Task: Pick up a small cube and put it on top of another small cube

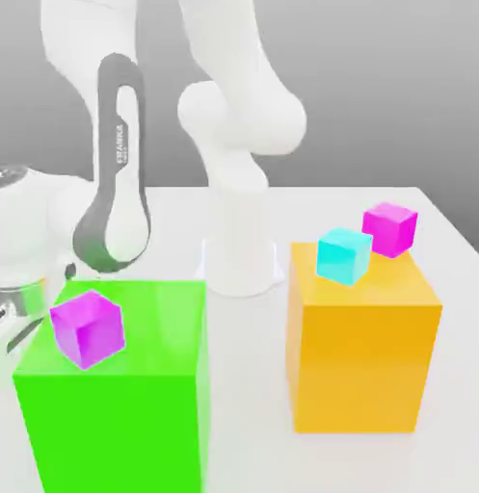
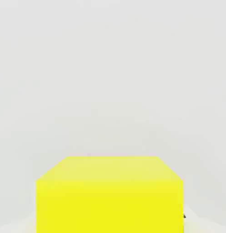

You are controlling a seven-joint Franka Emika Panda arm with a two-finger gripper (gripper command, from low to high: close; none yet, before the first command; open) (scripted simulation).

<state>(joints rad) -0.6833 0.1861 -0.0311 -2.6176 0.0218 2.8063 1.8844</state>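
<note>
Counted: 1 yellow cube (image 2: 110, 195), 2 magenta cubes (image 1: 86, 329) (image 1: 390, 229), 1 cyan cube (image 1: 343, 256), 1 green block (image 1: 113, 385), 1 orange block (image 1: 363, 337). Whether jaws pinch yellow cube, can't tell. Yellow cube close under hand cam; white table (image 1: 445, 289) in view. Blocks at 8 & 4 o'clock from arm base (image 1: 241, 260), open gap betw them.

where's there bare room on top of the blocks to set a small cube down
The green block has bare top toward the exterior view's right of its purple cube. The orange block has bare top in front of its cyan cube and magenta cube; its back edge is crowded.
</note>
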